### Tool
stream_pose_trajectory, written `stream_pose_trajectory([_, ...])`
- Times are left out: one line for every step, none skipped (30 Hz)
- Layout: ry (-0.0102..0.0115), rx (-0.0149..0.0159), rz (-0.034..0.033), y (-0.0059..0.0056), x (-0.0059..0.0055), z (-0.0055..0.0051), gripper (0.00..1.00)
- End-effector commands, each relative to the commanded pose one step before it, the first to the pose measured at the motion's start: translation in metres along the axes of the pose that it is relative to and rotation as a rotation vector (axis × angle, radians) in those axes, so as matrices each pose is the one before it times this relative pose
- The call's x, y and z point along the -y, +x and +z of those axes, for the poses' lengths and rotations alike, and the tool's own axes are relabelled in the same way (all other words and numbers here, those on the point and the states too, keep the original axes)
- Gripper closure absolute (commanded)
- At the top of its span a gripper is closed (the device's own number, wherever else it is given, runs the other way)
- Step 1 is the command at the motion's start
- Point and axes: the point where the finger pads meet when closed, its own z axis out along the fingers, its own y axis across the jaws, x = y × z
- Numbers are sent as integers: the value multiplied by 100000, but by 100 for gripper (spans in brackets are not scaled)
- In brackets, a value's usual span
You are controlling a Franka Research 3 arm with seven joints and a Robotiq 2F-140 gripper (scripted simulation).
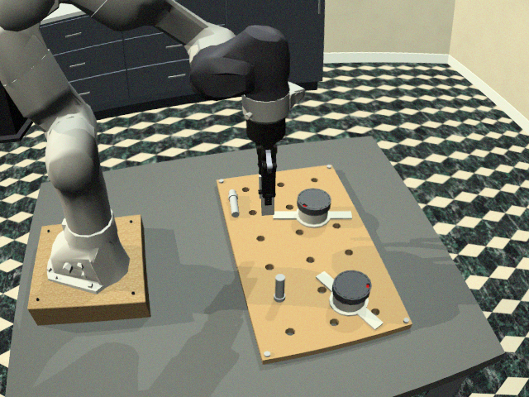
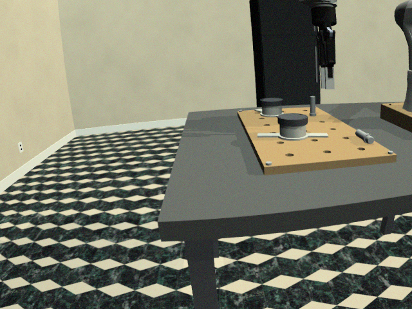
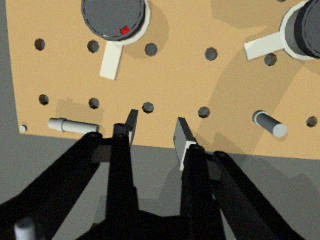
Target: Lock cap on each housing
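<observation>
The fingers (image 1: pixel 267 206) (image 2: pixel 327 78) are spread — a gap shows between them — and hang above the wooden board (image 1: pixel 283 251) (image 2: pixel 327 160) (image 3: pixel 180 82) on the desk (image 1: pixel 192 341) (image 2: pixel 212 186) (image 3: pixel 165 187). Two housings stand upright on the board, well apart: the first housing (image 1: pixel 312 217) (image 2: pixel 292 131) (image 3: pixel 146 25) bears a dark cap (image 1: pixel 313 199) (image 2: pixel 292 118) (image 3: pixel 111 17); the second housing (image 1: pixel 349 306) (image 2: pixel 271 110) (image 3: pixel 291 35) bears another dark cap (image 1: pixel 351 285) (image 2: pixel 271 101) (image 3: pixel 311 27). One peg (image 1: pixel 279 287) (image 2: pixel 312 105) (image 3: pixel 270 123) is upright; the other peg (image 1: pixel 233 203) (image 2: pixel 364 136) (image 3: pixel 73 126) lies flat.
</observation>
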Motion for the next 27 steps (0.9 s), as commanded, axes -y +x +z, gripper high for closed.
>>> stream_pose_trajectory([-1572,-873,27868,-2654,6433,708,64])
stream_pose_trajectory([487,378,323,-1292,1187,268,64])
stream_pose_trajectory([0,0,0,0,0,0,64])
stream_pose_trajectory([0,0,0,0,0,0,64])
stream_pose_trajectory([714,1284,1394,-1005,774,248,64])
stream_pose_trajectory([246,226,1757,-880,598,246,64])
stream_pose_trajectory([225,184,1566,-739,443,218,64])
stream_pose_trajectory([168,195,1465,-586,314,180,64])
stream_pose_trajectory([103,200,1499,-432,210,137,64])
stream_pose_trajectory([48,183,1621,-286,128,93,64])
stream_pose_trajectory([13,145,1780,-160,66,52,64])
stream_pose_trajectory([-3,92,1955,-64,25,21,64])
stream_pose_trajectory([-10,28,2134,-10,4,3,64])
stream_pose_trajectory([0,-39,2332,0,0,0,64])
stream_pose_trajectory([17,-96,2503,0,0,0,64])
stream_pose_trajectory([30,-138,2626,0,0,0,64])
stream_pose_trajectory([35,-168,2702,0,0,0,64])
stream_pose_trajectory([33,-187,2742,0,0,0,64])
stream_pose_trajectory([27,-200,2760,0,0,0,64])
stream_pose_trajectory([0,0,0,0,0,0,64])
stream_pose_trajectory([0,0,0,0,0,0,64])
stream_pose_trajectory([81,-467,7364,0,0,0,64])
stream_pose_trajectory([-7,-201,2714,0,0,0,64])
stream_pose_trajectory([-30,-238,2755,0,0,0,64])
stream_pose_trajectory([-36,-245,2724,0,0,0,64])
stream_pose_trajectory([-42,-253,2706,0,0,0,64])
stream_pose_trajectory([-45,-265,2693,0,0,0,64])
